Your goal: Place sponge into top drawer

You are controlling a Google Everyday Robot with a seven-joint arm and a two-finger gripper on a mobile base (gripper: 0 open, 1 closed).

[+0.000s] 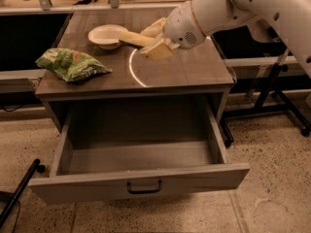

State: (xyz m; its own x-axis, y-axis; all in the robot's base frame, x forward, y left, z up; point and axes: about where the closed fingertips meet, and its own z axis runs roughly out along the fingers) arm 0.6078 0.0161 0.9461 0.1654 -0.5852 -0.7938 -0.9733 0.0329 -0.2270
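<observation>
**A:** Where is the pale yellow rectangular sponge [156,50]?

**B:** Clamped in the white arm's two-finger pincer [145,37], above the grey wooden bench [189,74] and just right of the round white bowl [108,34]. It is not yet over the wide grey wooden top drawer [194,176], which stands open below.

**A:** How will it handle?

**B:** Light and soft, I'd judge. It squashes, so a hold across its middle suits.

**A:** Any writing?

**B:** The crinkled green snack bag [70,64] bears print, but it's unreadable.
</observation>
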